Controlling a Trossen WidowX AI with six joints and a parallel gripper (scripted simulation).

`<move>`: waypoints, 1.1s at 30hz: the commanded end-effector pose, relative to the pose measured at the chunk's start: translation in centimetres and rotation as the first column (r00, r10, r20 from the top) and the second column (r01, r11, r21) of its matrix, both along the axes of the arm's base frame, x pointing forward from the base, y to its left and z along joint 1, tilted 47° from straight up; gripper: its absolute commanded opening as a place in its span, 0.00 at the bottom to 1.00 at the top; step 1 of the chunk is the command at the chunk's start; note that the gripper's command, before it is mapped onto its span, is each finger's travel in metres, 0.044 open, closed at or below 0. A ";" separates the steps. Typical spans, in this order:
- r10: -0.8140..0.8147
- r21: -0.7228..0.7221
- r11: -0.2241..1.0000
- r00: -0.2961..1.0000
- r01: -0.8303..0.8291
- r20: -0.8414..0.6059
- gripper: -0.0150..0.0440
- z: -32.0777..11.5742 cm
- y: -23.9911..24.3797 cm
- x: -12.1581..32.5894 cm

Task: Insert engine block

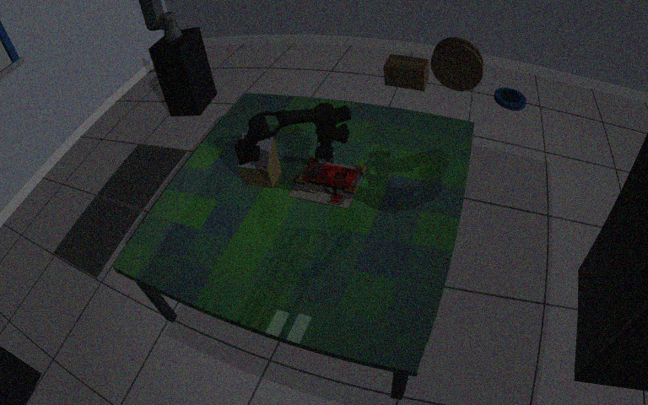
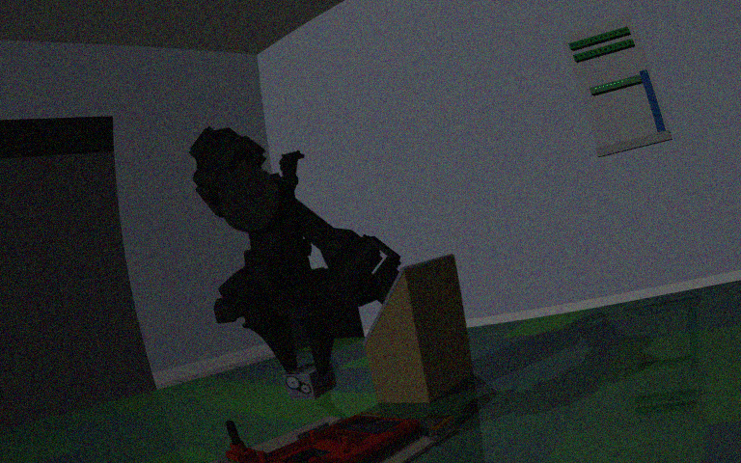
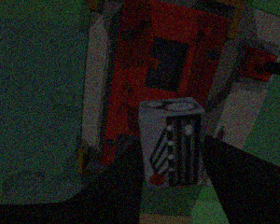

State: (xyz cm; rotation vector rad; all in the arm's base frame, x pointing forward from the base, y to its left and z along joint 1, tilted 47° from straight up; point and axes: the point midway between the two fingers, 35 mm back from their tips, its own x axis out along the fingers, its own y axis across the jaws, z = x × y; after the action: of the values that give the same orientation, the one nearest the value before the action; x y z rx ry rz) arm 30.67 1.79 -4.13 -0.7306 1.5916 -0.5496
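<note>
The scene is dark. My gripper is shut on the engine block, a small grey-white block with striped markings. It holds the block in the air above the red car body. In the wrist view the dark rectangular opening in the car body lies just beyond the block. The car body rests on a pale base plate on the green table. In the top view the gripper and block are hidden by the arm.
A tan wedge-shaped block stands upright just left of the car body, close to the arm. A black box, a brown box, a round disc and a blue ring lie on the floor beyond the table.
</note>
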 end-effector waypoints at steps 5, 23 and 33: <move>-0.007 0.007 1.000 1.000 0.007 0.014 0.25 1.9 1.7 0.2; 0.132 0.025 0.991 0.982 -0.130 -0.134 0.25 3.4 3.0 0.3; 0.342 0.097 0.939 0.876 -0.329 -0.341 0.25 2.5 2.3 0.8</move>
State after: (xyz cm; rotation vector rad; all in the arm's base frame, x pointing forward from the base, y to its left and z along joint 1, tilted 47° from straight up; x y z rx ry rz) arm 31.45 4.45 -1.13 -1.0413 1.7195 -0.1916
